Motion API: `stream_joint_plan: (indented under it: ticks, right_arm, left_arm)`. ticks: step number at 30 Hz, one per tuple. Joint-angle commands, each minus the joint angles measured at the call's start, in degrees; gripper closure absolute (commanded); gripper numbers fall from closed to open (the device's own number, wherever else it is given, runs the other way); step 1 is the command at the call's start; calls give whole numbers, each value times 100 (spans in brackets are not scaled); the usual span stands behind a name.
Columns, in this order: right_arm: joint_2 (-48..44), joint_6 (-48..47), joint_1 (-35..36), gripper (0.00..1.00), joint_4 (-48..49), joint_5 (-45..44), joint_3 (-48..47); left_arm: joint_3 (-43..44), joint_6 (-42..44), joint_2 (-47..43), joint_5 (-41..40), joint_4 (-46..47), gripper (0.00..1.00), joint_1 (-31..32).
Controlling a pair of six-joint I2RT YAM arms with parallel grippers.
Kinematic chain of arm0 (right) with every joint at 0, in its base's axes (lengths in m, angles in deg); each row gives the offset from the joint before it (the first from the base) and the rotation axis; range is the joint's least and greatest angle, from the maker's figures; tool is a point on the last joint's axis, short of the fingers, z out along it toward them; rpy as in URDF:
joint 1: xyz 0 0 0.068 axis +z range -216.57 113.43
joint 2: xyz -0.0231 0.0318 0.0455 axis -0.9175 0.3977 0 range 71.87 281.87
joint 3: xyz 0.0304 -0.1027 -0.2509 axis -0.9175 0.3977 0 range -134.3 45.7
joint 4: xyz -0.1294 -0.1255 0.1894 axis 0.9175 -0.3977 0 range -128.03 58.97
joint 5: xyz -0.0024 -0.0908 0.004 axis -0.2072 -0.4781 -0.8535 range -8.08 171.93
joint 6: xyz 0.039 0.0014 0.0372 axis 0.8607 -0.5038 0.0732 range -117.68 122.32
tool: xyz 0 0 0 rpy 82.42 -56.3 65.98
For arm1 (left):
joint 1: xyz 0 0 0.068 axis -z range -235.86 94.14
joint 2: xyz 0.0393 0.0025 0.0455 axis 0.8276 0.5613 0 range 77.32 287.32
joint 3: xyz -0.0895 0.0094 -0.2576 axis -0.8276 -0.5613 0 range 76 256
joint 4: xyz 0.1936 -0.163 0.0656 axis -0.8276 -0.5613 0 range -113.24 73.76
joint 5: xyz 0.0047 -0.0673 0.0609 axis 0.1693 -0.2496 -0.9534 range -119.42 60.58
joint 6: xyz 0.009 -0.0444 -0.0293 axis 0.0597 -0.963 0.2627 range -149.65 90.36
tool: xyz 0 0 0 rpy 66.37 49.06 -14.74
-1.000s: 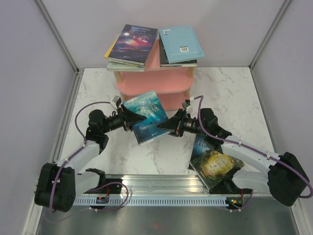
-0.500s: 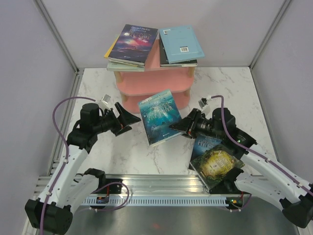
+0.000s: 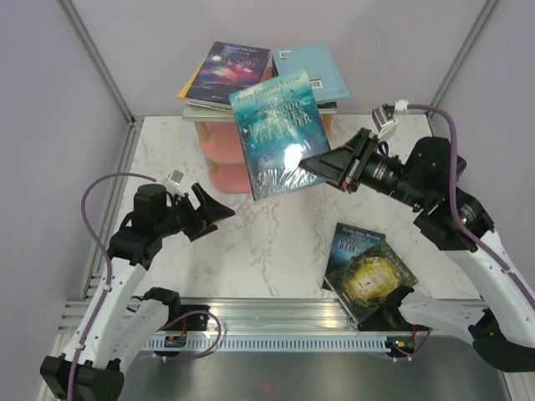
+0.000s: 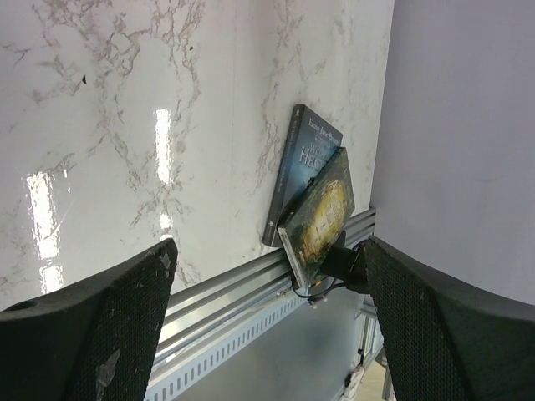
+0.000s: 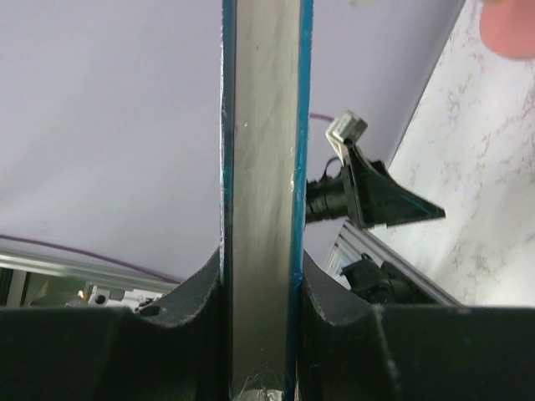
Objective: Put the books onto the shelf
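My right gripper (image 3: 316,165) is shut on the lower right edge of a teal book (image 3: 277,132) and holds it in the air, tilted, in front of the pink shelf (image 3: 224,155). In the right wrist view the teal book's page edge (image 5: 261,184) stands clamped between both jaws of that gripper (image 5: 261,302). A purple galaxy book (image 3: 228,73) and a light blue book (image 3: 324,65) lie on stacks on the shelf's top board. My left gripper (image 3: 219,209) is open and holds nothing, well above the table at the left. A dark blue book (image 3: 348,244) lies under a green-gold one (image 3: 373,282) near the front right.
The left wrist view looks between wide-apart fingers (image 4: 109,326) at the dark blue book (image 4: 303,167) and the green-gold book (image 4: 324,213) by the metal rail (image 4: 226,292). Grey walls close in the marble table (image 3: 276,242) on three sides.
The left gripper opened, let go of the teal book and drew back to the left. The right gripper lifted that book up and back toward the shelf's top.
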Motion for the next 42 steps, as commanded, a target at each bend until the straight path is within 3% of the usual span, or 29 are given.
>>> stream_joint_plan:
  ticks: [1,8,14,20,40,42]
  right_arm:
    - [702,-381,-306,100,578,-111,-1220]
    - [2233,188,-2089,100,578,1092,-3064]
    - [3552,436,-2618,100,578,1700,-4376]
    - [3922,603,-3058,100,657,1788,-4378]
    - [4467,779,-3094,100,965,2042,-4132]
    - [4537,831,-3094,91,1061,2130,-4140]
  left_arm:
    - [242,191,-162,-111,-149,6,-30]
    - [400,182,-417,-120,-421,7,-30]
    - [418,173,-611,-155,-545,8,-30]
    - [391,173,-664,-173,-597,8,-30]
    - [198,235,-532,-305,-510,8,-30]
    - [224,252,-462,-305,-492,8,-30]
